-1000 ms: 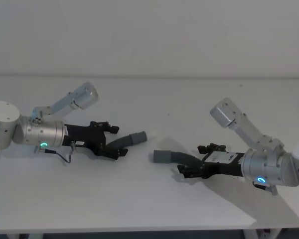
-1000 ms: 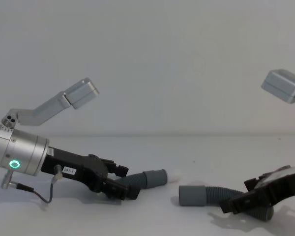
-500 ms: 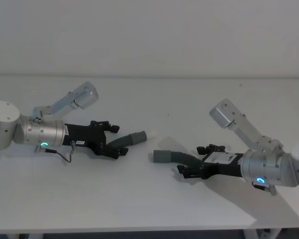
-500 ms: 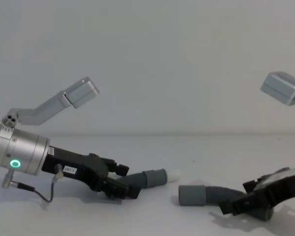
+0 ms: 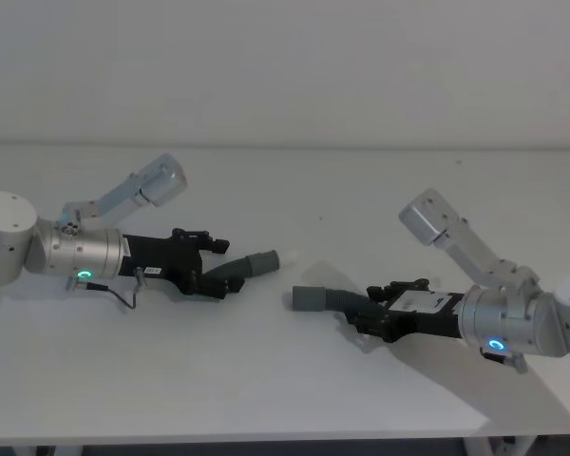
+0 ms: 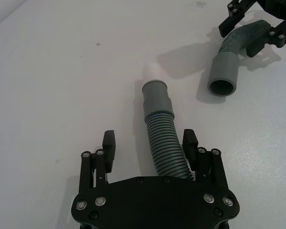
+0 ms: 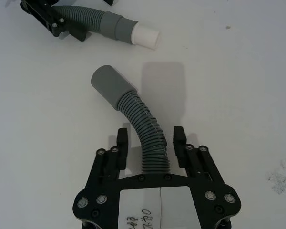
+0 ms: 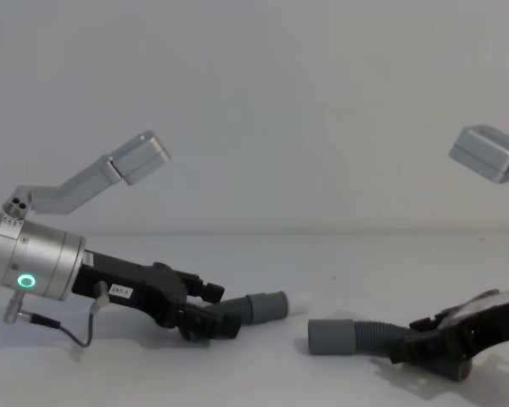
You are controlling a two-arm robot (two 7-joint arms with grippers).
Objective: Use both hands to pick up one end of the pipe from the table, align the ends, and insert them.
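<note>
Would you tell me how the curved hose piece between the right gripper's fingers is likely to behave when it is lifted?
Probably floppy: the hose piece is corrugated and lies bent, so its cuff may droop beyond the right gripper. Likely light, being short and hollow. Its ribs should give the open fingers some grip.

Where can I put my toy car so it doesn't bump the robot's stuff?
The middle is crowded: the left gripper straddles the short hose, the right gripper the long hose. The table is bare behind them up to the wall, and in front of them down to the near edge.
</note>
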